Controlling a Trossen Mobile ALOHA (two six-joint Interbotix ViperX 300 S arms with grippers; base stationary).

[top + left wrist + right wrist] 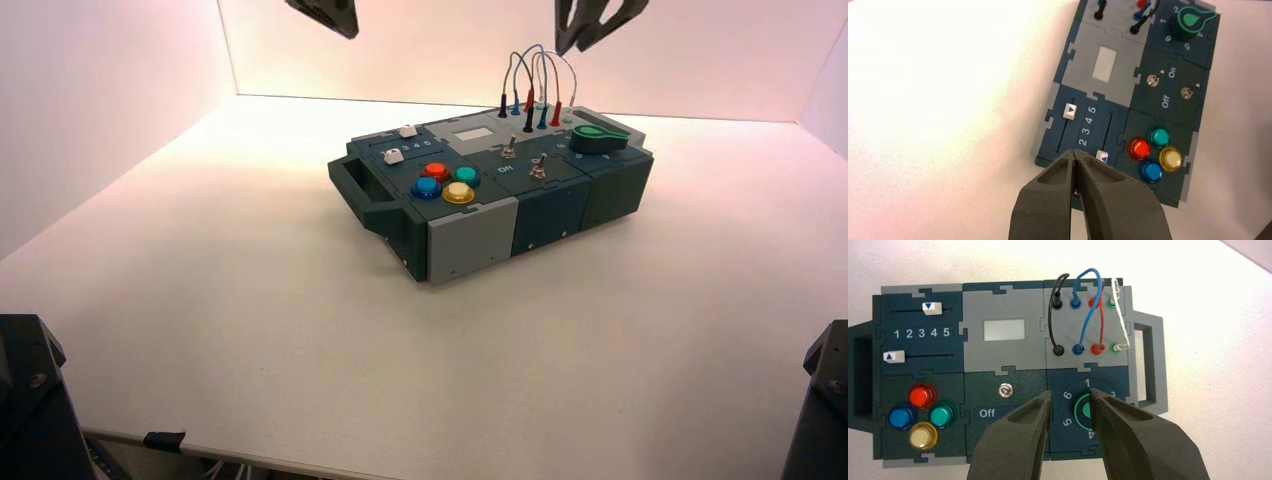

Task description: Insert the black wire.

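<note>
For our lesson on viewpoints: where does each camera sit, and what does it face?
High view: above and behind both arms, facing down on the box; parts of both arms show.
Left wrist view: on the left arm, facing the box; left gripper.
Right wrist view: likewise, on the right arm; right gripper.
Both wrist views share the sliders.

All 3 views look down at 1 shared box [470, 235].
</note>
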